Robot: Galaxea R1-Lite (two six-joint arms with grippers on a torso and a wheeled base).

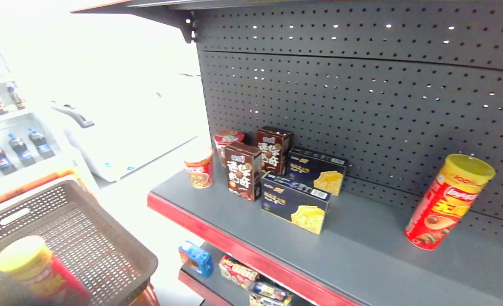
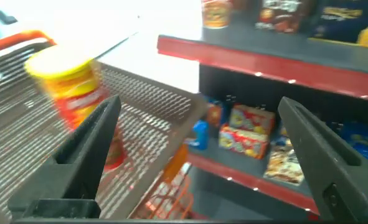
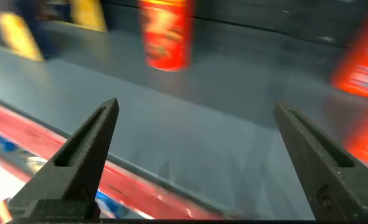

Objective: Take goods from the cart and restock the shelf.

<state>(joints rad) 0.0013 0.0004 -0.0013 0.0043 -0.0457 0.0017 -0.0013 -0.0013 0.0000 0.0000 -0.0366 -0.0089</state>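
Head camera sits high, facing forward and down onto shelf (image 1: 362,238) and basket (image 1: 85,221). Left wrist camera faces basket from close, sharing basket can (image 2: 78,93) with head view. Right wrist camera skims low over shelf, sharing shelf can (image 3: 166,34) with head view.

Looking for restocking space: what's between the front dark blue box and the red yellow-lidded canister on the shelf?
Nothing: head view shows bare grey shelf from dark blue box to red canister.

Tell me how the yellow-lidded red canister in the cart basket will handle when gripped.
The canister is tall and narrow, so it probably tips easily if nudged. Its round, smooth-looking wall may slip in a grip, and it would likely roll once down.
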